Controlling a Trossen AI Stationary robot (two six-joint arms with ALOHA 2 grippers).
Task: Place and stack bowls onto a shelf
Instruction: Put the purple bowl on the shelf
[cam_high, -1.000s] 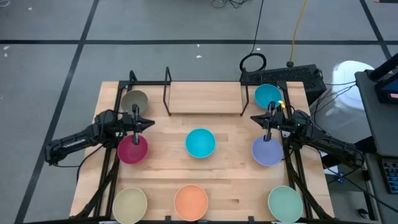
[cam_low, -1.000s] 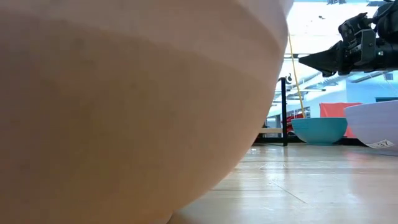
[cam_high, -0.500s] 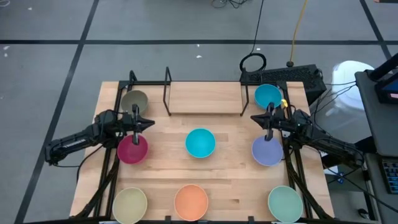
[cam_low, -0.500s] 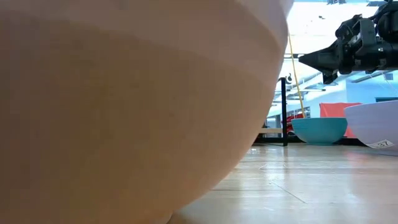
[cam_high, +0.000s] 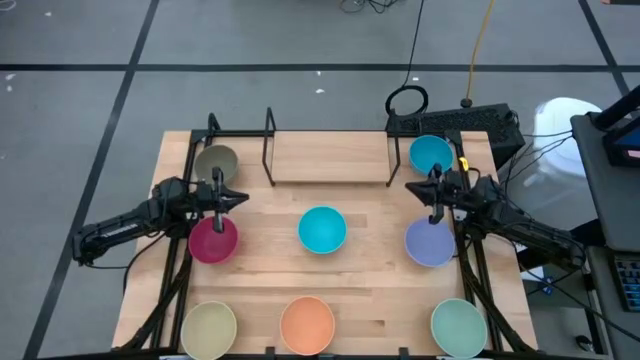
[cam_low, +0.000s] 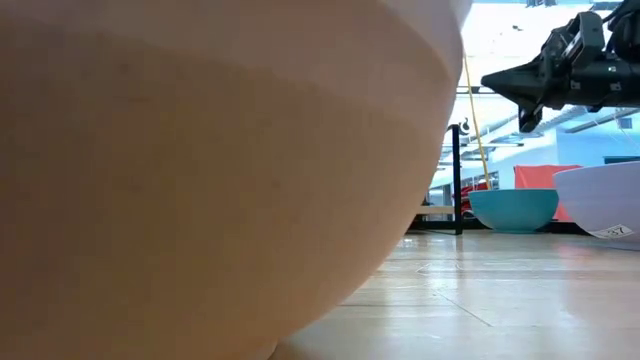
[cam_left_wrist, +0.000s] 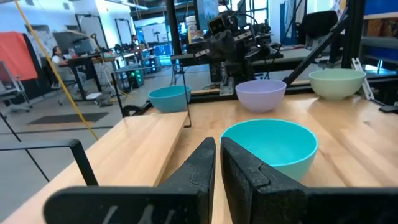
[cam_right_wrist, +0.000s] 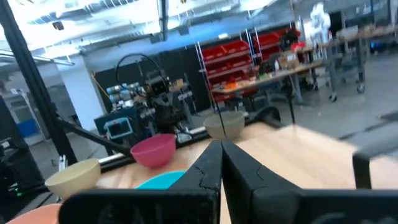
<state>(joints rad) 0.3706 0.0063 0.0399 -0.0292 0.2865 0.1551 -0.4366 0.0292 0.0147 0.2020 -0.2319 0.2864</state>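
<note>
Hovering w/ both jaws together n empty, left gripper (cam_high: 243, 197) by magenta bowl (cam_high: 213, 240), right gripper (cam_high: 409, 188) over lavender bowl (cam_high: 430, 242), shelf (cam_high: 329, 157) bare, so diving in closed prob just shoves bowls

I am seeing eight plain bowls on my pale wood table (cam_high: 370, 275): olive-grey (cam_high: 216, 161) far left, blue (cam_high: 430, 153) far right, magenta (cam_high: 213, 240), cyan (cam_high: 322, 229) and lavender (cam_high: 430, 243) in the middle, cream (cam_high: 208, 329), orange (cam_high: 307, 324) and pale green (cam_high: 458, 325) nearest; my shelf (cam_high: 330, 157) is showing black rods and light wood
</note>
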